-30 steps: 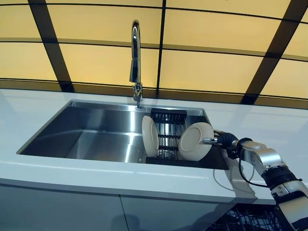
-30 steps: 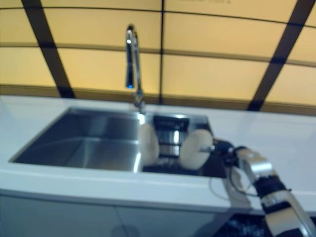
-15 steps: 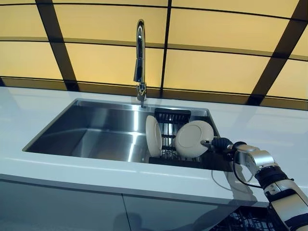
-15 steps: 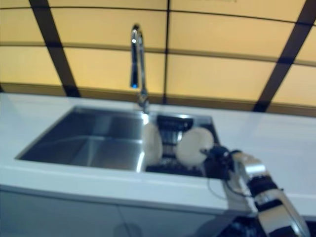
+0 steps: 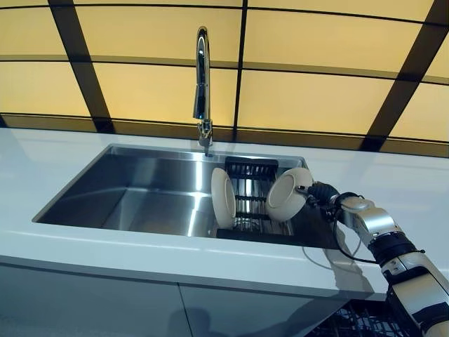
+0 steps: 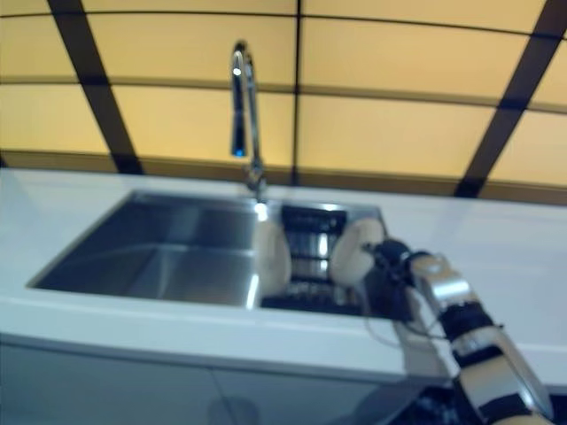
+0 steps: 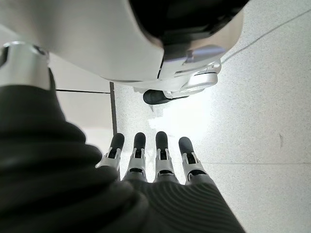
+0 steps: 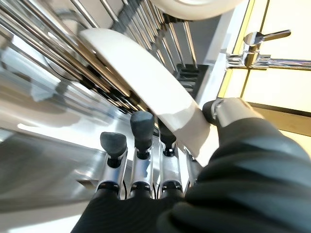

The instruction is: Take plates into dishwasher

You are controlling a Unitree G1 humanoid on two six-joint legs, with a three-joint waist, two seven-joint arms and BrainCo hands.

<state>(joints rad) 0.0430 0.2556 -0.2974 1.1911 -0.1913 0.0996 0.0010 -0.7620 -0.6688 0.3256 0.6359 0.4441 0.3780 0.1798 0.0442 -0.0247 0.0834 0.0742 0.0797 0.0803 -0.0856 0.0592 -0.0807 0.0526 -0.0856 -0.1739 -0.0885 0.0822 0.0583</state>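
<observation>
The right robot hand [image 5: 321,193] pinches the rim of a cream plate [image 5: 284,196], tilted above the rack [image 5: 247,200] in the sink [image 5: 133,193]. A second plate [image 5: 223,198] stands upright in the rack, left of it. The left robot hand [image 7: 155,162] hangs over the floor [image 7: 262,121], fingers straight, empty.

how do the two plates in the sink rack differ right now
The left plate stands upright in the rack, untouched; the right plate is tilted and pinched at its rim by the right hand. The left plate shows nearly edge-on, the right plate shows more face. Both are plain cream.
</observation>
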